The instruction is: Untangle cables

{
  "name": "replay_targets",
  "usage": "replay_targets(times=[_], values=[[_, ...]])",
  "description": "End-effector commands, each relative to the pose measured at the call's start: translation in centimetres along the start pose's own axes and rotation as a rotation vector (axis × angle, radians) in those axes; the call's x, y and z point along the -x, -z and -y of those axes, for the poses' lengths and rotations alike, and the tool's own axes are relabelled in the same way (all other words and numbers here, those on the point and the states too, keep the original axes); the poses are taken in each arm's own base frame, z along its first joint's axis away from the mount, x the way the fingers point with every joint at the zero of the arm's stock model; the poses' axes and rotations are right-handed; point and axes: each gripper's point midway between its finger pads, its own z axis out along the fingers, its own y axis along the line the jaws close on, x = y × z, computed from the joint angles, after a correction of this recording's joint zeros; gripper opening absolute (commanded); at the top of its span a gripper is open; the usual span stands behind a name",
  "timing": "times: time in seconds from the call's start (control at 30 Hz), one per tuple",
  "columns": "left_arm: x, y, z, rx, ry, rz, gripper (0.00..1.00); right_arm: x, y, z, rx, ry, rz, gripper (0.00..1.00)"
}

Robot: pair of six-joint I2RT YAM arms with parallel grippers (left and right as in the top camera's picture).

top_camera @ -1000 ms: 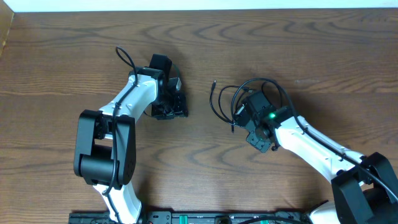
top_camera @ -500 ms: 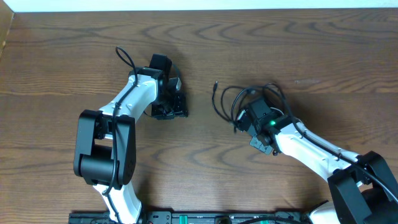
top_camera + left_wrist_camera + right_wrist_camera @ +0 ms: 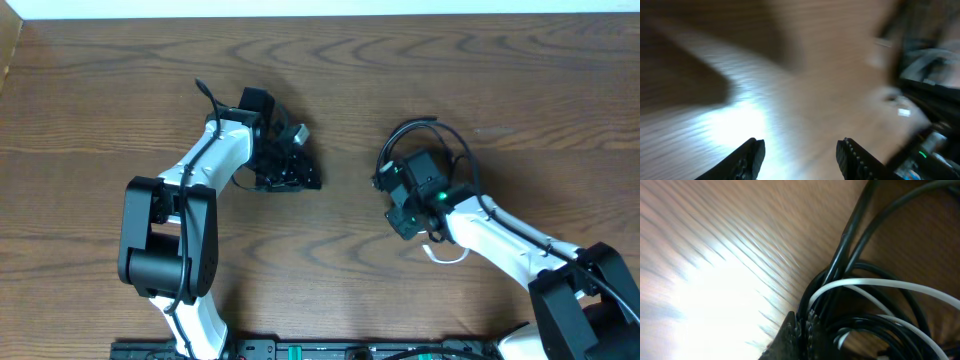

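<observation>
The black cable loops on the table round my right wrist. In the right wrist view the black cable runs in several strands, tangled with the white cable. A white loop shows below the right arm. My right gripper is shut on black strands at the edge of the bundle. My left gripper is open and empty to the left of the bundle, apart from it. Its fingers hang over bare wood in a blurred left wrist view.
The wooden table runs to a pale far edge. The right arm reaches in from the lower right and the left arm from the lower left. The right arm also shows blurred in the left wrist view.
My right gripper has moved slightly left; the black end at the left is gone and a white loop now shows below the arm. My left gripper has swung right.
</observation>
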Motion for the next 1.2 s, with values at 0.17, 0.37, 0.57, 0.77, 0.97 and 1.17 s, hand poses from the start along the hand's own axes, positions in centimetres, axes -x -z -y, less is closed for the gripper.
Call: replay_targets(times=[0.17, 0.37, 0.57, 0.77, 0.97, 1.17], values=[[-0.4, 1.2, 6.2, -0.382, -0.133, 0.008, 0.52, 6.1, 4.6, -0.8, 0.41, -0.371, 0.235, 0.01], [-0.5, 2.1, 8.0, -0.503, -0.151, 0.017, 0.52, 7.1, 7.4, 0.7, 0.618, -0.52, 0.308, 0.01], [-0.5, 2.5, 8.7, -0.549, -0.152, 0.02, 0.53, 7.3, 9.0, 2.3, 0.715, -0.64, 0.337, 0.01], [-0.8, 2.1, 9.3, -0.55, -0.164, 0.003, 0.57, 8.6, 11.9, 2.3, 0.887, -0.641, 0.402, 0.01], [-0.2, 1.1, 10.0, -0.529, -0.177, 0.007, 0.58, 9.3, 14.3, 1.0, 1.023, -0.547, 0.443, 0.01], [2.4, -0.7, 5.6, -0.239, 0.031, 0.066, 0.58, 8.7, 15.8, -0.4, 1.12, -0.424, 0.473, 0.01]])
